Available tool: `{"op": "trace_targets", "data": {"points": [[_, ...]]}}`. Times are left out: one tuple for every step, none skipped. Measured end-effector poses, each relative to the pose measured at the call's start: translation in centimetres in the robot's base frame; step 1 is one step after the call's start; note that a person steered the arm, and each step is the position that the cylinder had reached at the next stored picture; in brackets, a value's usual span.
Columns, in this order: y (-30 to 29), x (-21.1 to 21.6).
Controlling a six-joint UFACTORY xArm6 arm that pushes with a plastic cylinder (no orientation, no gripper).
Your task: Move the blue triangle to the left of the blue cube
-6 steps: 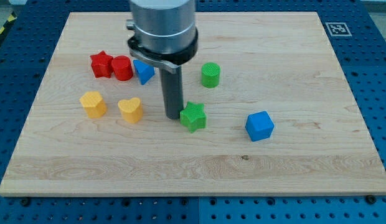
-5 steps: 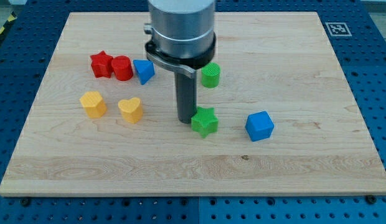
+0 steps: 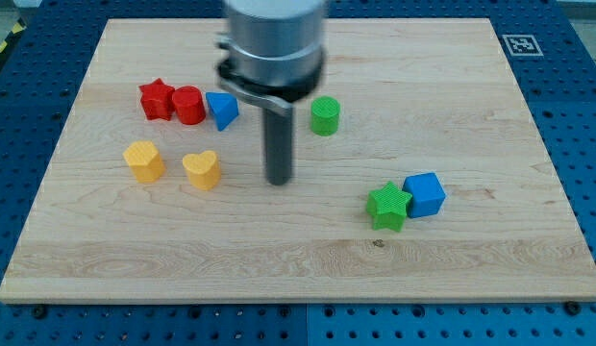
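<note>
Counting blocks — two per colour

Green star (image 3: 388, 206) shoved from beside the rod toward the view's right and a little toward the view's bottom, now touching the blue cube's (image 3: 425, 194) left side. Blue cube nudged slightly rightward from its earlier spot. My tip (image 3: 278, 181) pulled back to the view's left after following the star rightward, now well apart from the star and standing on bare tabletop (image 3: 471, 96) right of the yellow heart (image 3: 201, 169)
</note>
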State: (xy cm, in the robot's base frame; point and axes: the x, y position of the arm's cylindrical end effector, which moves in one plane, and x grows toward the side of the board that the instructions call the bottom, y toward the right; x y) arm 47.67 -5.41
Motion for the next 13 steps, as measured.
{"op": "trace_targets", "data": {"points": [[-6.5,-3.9],[-7.2,-5.9],[-6.9,-7.6],[-6.8,-10.0],[-5.8,-11.0],[-4.0,-11.0],[-2.1,-11.0],[0.4,-11.0],[4.3,-11.0],[8.7,-11.0],[11.3,-10.3],[11.9,-9.9],[14.5,-10.4]]}}
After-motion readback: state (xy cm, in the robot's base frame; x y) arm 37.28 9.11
